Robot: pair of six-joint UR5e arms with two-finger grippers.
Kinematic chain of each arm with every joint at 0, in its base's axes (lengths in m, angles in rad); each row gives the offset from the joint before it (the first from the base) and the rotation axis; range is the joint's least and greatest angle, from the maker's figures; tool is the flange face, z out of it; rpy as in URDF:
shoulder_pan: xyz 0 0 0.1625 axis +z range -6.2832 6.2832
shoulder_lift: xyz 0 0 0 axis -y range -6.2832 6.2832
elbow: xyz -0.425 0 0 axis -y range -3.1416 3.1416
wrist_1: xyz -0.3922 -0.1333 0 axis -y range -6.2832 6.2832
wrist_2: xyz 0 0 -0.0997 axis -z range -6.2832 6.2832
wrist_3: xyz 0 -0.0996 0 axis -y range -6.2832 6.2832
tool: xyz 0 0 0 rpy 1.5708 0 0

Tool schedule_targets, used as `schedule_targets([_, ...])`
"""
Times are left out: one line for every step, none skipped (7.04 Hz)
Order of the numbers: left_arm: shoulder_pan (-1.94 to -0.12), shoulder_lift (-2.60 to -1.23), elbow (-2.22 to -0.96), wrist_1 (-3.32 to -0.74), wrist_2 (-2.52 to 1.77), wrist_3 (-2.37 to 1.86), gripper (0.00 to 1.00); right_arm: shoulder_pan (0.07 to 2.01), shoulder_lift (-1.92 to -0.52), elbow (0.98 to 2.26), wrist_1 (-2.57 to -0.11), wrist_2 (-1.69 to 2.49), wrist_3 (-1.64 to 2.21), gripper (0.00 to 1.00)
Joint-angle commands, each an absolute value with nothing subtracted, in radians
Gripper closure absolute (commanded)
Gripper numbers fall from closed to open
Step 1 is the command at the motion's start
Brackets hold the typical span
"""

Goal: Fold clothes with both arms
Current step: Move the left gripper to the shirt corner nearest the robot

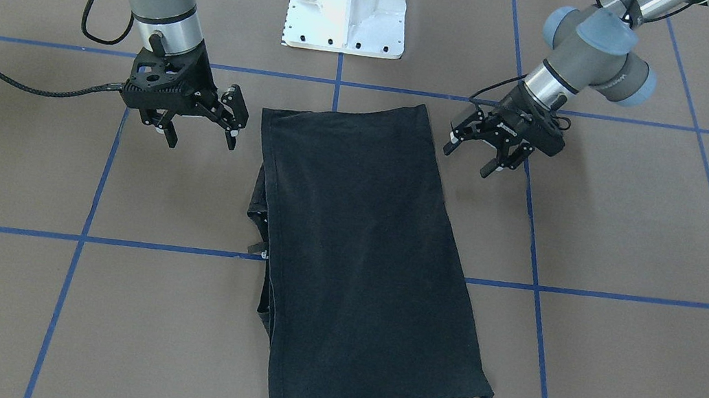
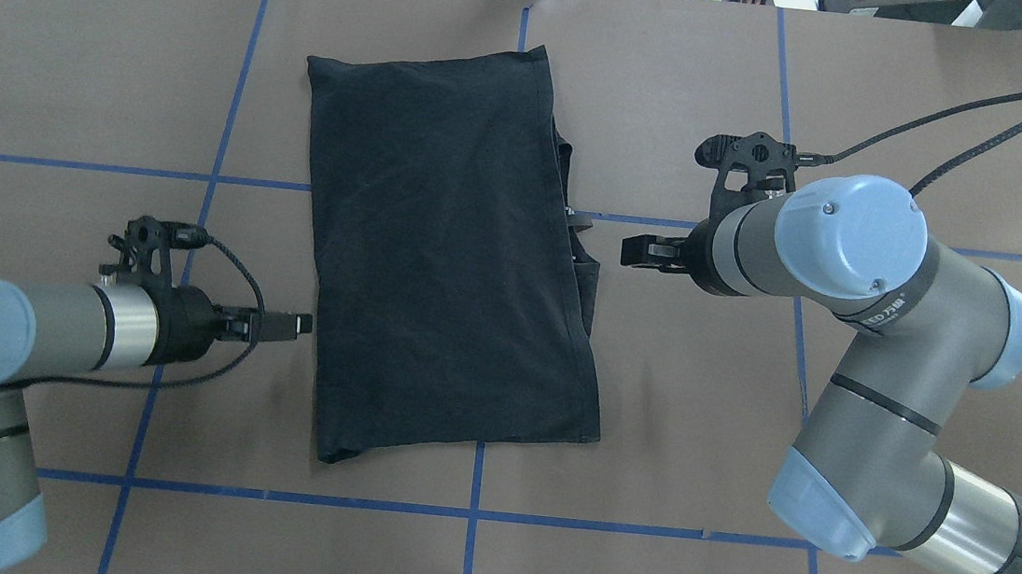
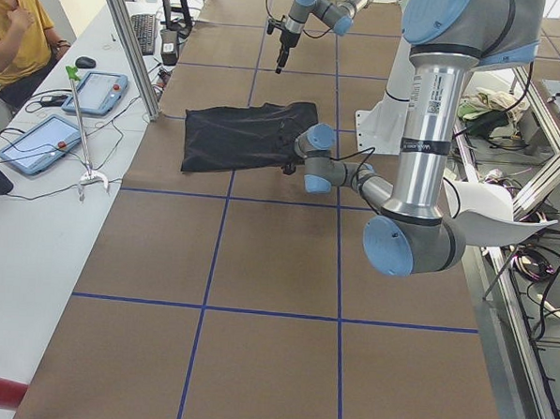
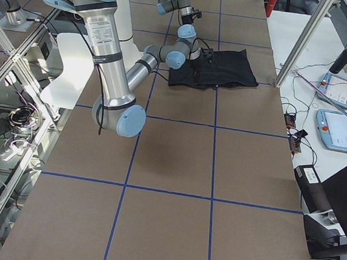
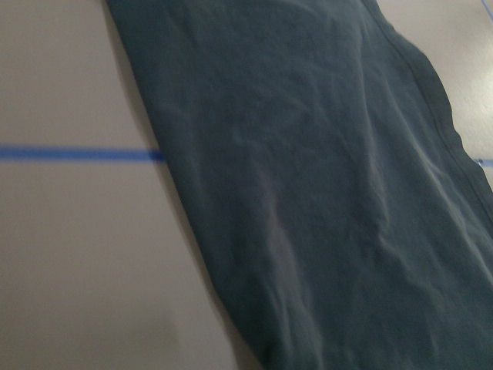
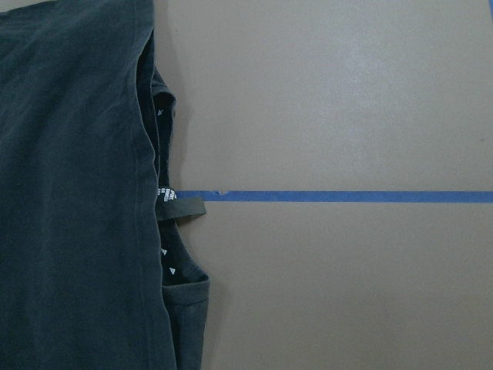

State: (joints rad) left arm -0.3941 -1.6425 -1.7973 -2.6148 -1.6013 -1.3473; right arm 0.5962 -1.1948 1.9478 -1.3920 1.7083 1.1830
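The clothes are one black T-shirt (image 1: 353, 254), folded into a long rectangle with its plain side up, lying flat in the middle of the table (image 1: 635, 224). Its collar and a small neck tag (image 6: 181, 206) peek out along the edge facing my right arm. My right gripper (image 1: 200, 136) hovers open just off that edge, holding nothing. My left gripper (image 1: 467, 161) is open and empty too, just off the opposite long edge near the shirt's robot-side end. In the overhead view the T-shirt (image 2: 449, 253) lies between the left gripper (image 2: 301, 325) and the right gripper (image 2: 632, 250). Neither wrist view shows fingers.
The white pedestal base (image 1: 348, 4) stands at the robot's side of the table. Blue tape lines (image 1: 591, 293) grid the brown surface. Beyond the far edge a person (image 3: 17, 27) sits at a side bench with tablets (image 3: 94, 92) and a metal post (image 3: 129, 42).
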Motion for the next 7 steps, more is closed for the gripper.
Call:
schedule_targets([-0.180, -1.605, -1.830, -2.614, -1.423, -1.548, 0.00, 0.592, -1.204, 1.950, -1.376, 1.704, 1.190, 0.00])
schedule_targets([-0.161, -1.615, -1.830, -2.612, -1.396, -1.598, 0.01, 0.592, -1.203, 1.950, -1.376, 1.704, 1.189, 0.00])
schedule_targets([-0.161, -1.638, -1.824, -2.596, -1.396, -1.632, 0.06, 0.592, -1.203, 1.950, -1.376, 1.704, 1.189, 0.00])
schedule_targets([-0.161, -1.681, -1.821, -2.562, -1.396, -1.679, 0.11, 0.592, -1.203, 1.951, -1.376, 1.703, 1.190, 0.00])
schedule_targets([-0.161, -1.719, -1.818, -2.522, -1.396, -1.702, 0.15, 0.592, -1.204, 1.950, -1.376, 1.700, 1.189, 0.00])
schedule_targets([-0.161, -1.726, -1.813, -2.516, -1.396, -1.703, 0.16, 0.592, -1.204, 1.950, -1.376, 1.700, 1.189, 0.00])
schedule_targets([-0.161, -1.721, -1.813, -2.516, -1.396, -1.703, 0.17, 0.592, -1.203, 1.951, -1.376, 1.700, 1.190, 0.00])
